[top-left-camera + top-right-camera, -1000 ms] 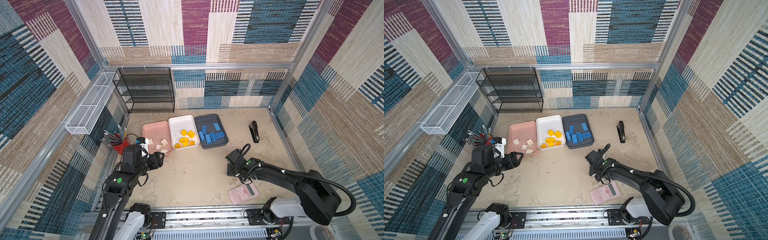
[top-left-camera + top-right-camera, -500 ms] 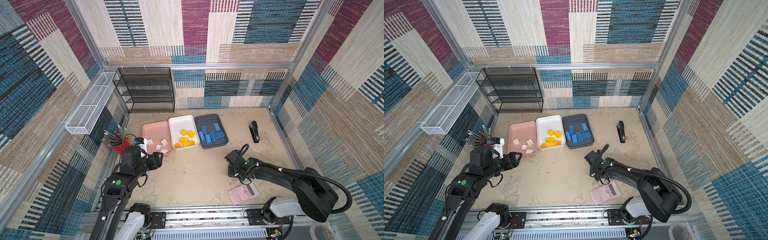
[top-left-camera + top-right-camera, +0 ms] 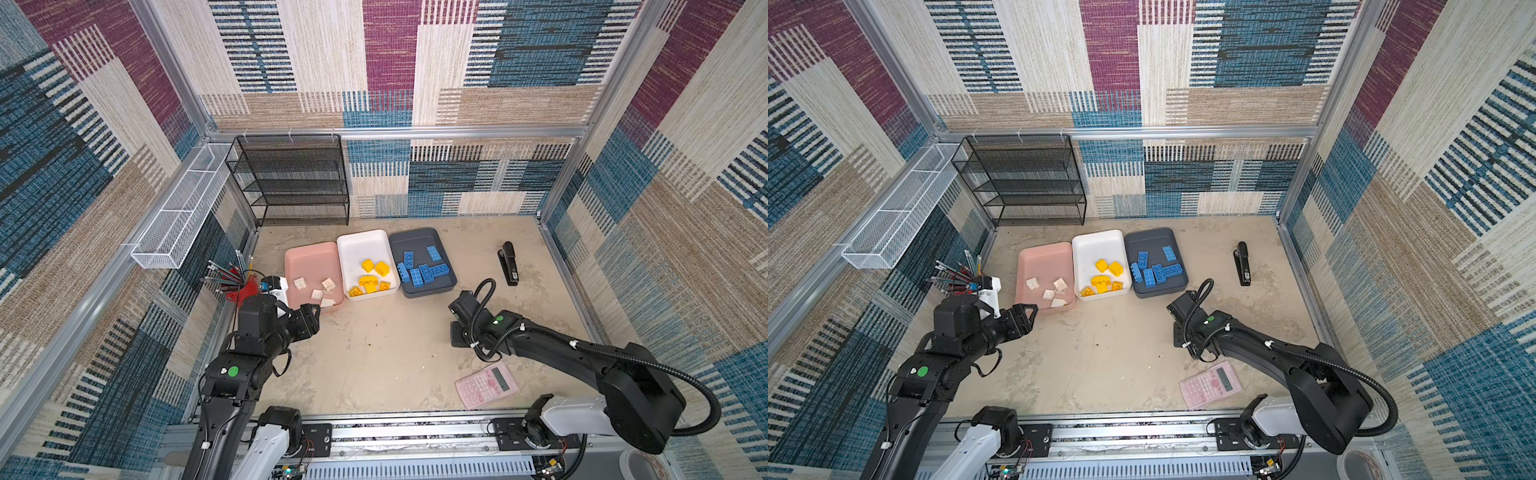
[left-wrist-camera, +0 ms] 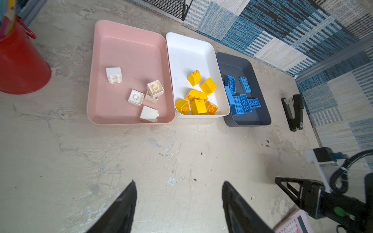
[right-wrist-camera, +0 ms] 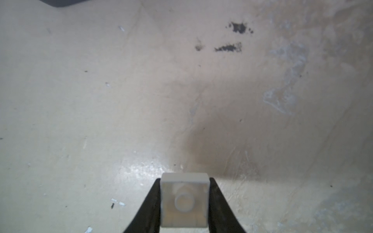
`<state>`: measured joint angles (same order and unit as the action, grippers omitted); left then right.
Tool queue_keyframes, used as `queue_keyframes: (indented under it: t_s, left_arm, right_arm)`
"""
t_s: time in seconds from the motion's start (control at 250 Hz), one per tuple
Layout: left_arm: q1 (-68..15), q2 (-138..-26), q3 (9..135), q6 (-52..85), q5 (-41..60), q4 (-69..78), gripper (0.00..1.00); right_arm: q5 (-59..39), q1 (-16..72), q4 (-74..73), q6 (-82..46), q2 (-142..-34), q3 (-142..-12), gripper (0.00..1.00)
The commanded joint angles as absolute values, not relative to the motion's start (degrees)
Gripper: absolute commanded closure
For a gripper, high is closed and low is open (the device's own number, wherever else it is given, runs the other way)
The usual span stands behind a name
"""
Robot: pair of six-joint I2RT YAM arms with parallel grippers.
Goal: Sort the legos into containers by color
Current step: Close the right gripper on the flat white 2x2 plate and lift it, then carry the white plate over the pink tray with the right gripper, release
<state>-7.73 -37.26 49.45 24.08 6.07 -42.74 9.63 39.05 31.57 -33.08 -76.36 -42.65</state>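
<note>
My right gripper (image 5: pixel 184 198) is shut on a small white lego cube (image 5: pixel 184 201), hollow underside facing the camera, low over the bare table. In both top views the right gripper (image 3: pixel 457 336) (image 3: pixel 1180 337) points down in front of the dark grey tray (image 3: pixel 415 239), and the cube is hidden under it. The grey tray holds several blue legos (image 3: pixel 422 270). The white tray (image 3: pixel 361 245) holds yellow legos (image 3: pixel 372 276). White legos (image 3: pixel 318 293) lie in the pink tray (image 3: pixel 309 253). My left gripper (image 3: pixel 311 315) (image 4: pixel 177 187) hangs open and empty before the pink tray's near edge.
A red pencil cup (image 3: pixel 239 289) stands left of the pink tray. A black mesh shelf (image 3: pixel 295 183) stands at the back and a white wire basket (image 3: pixel 178 216) hangs on the left wall. A black stapler (image 3: pixel 509 264) lies at the right, a pink calculator (image 3: pixel 486 384) near the front edge.
My right gripper has closed on the white cube and the arm has shifted slightly. The left arm has hardly moved.
</note>
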Motion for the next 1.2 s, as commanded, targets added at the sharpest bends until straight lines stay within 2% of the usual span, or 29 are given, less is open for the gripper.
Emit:
queue_keyframes:
  t_s: [0.0, 0.256, 0.492, 0.836, 1.196]
  left_arm:
    - [-7.6, -36.0, 49.0, 24.3, 2.4, -42.6, 0.32]
    - [-7.6, -33.2, 48.4, 25.7, -2.7, -42.9, 0.33]
    - [-7.6, -29.3, 47.8, 26.5, -7.9, -42.4, 0.33]
    - [-7.6, -28.6, 48.3, 27.9, -14.5, -43.2, 0.32]
    - [-8.0, -28.3, 48.6, 30.7, -18.7, -45.1, 0.3]
  right_arm:
    - [6.7, 39.1, 31.3, -28.7, -77.2, -46.1, 0.67]
    - [-1.5, 39.1, 23.2, -22.5, -79.9, -53.7, 0.67]
    - [-10.1, 39.4, 16.7, -18.1, -87.9, -62.1, 0.67]
    - [-16.4, 42.1, 10.7, -13.3, -103.1, -77.3, 0.67]
    - [-20.0, 44.1, 15.7, -13.0, -122.3, -101.4, 0.68]
